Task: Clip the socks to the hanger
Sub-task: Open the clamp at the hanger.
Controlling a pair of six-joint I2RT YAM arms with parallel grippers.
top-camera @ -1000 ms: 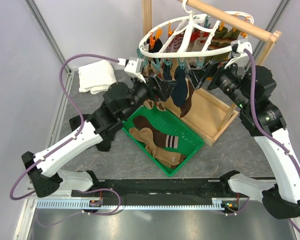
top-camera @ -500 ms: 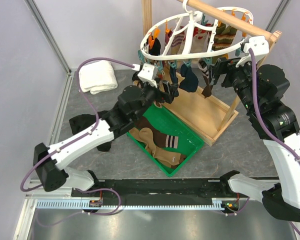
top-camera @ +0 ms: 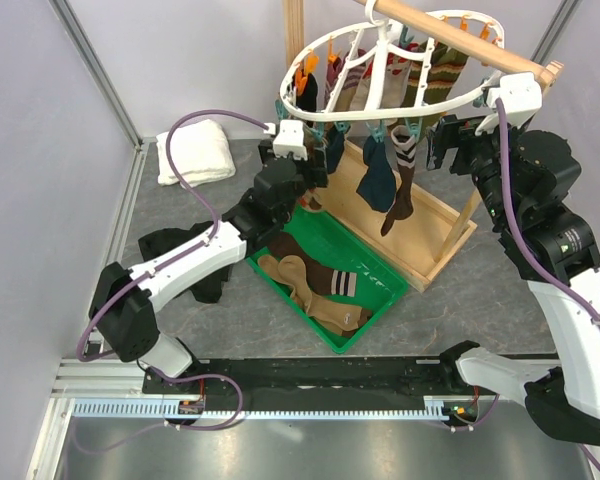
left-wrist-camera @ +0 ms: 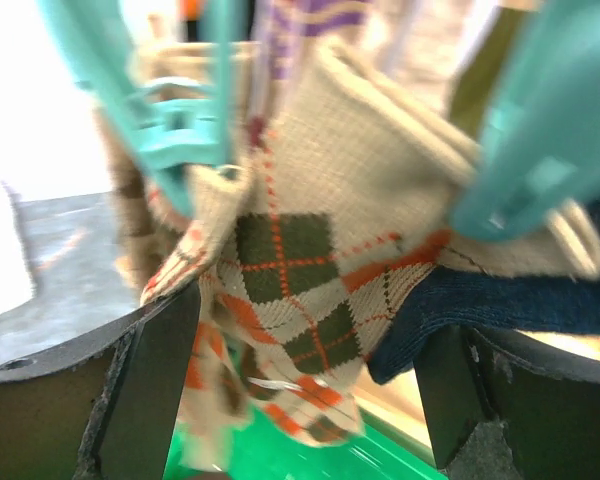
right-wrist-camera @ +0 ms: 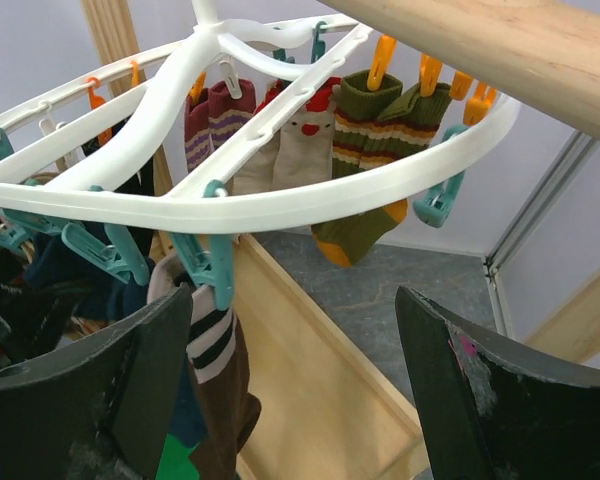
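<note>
grey tabletop (top-camera: 230, 310) beneath a wooden rail stand (top-camera: 450, 40) is serving as the laundry station, where the white hanger (right-wrist-camera: 300, 207) is now riding higher and tilting more steeply than a second ago, at the upper middle of the overhead frame. the right gripper (top-camera: 446, 140), earlier reaching under the frame, is now sitting back at the right, fingers wide apart with nothing between them. a navy sock (top-camera: 378, 180) and a brown striped sock (top-camera: 400, 195) are dangling free below the rim, which suggests this pair is clipped. the left gripper (top-camera: 315, 162) has come down to just below the teal clips (left-wrist-camera: 190, 140) at the hanger's left edge, fingers spread; an argyle sock (left-wrist-camera: 310, 290) is hanging between them, apparently unpinched. more socks (top-camera: 325, 290) are waiting in the green bin (top-camera: 332, 232) at centre. crowding clips and hung socks are narrowing access. a white towel (top-camera: 193, 152) and a black cloth heap (top-camera: 165, 248) are lying at left.
</note>
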